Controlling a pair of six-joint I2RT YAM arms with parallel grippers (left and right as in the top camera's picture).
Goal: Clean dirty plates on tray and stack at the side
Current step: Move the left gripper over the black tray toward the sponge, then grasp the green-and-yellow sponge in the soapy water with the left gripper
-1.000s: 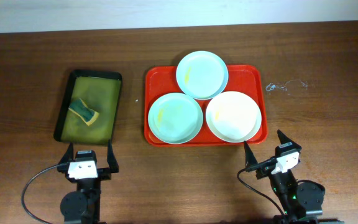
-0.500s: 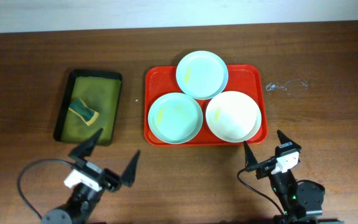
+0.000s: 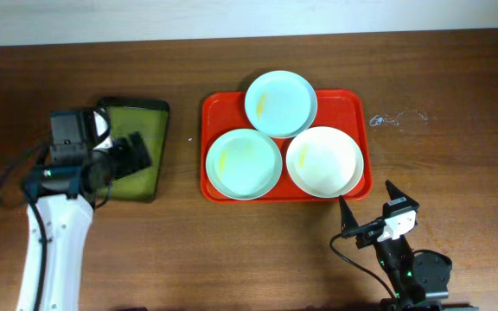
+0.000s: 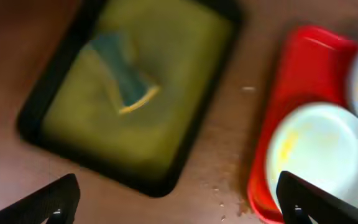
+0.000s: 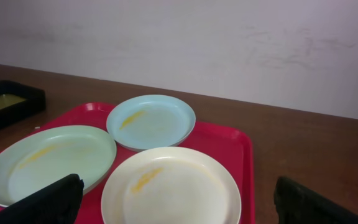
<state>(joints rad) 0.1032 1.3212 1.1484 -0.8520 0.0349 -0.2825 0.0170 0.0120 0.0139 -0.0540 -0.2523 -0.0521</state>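
Three plates lie on the red-orange tray (image 3: 219, 108): a pale blue one (image 3: 281, 104) at the back, a blue-green one (image 3: 244, 163) at front left, a cream one (image 3: 323, 161) at front right. Each carries a yellowish smear. My left gripper (image 3: 126, 155) is open and empty over the small black tray (image 3: 158, 108); in its wrist view it (image 4: 179, 208) hangs above that tray's (image 4: 36, 118) near right corner. My right gripper (image 3: 366, 193) is open and empty just in front of the red tray's front right corner. In its wrist view it (image 5: 179, 205) faces the cream plate (image 5: 185, 180).
A green and yellow sponge (image 4: 124, 79) lies inside the black tray; my left arm hides it in the overhead view. The red tray (image 4: 303, 68) and the blue-green plate (image 4: 322, 155) sit to its right. A thin bit of wire (image 3: 396, 118) lies right of the red tray.
My left arm has swung from the table's front edge forward, and is now over the black tray, covering the sponge. The right arm and the plates have not moved.
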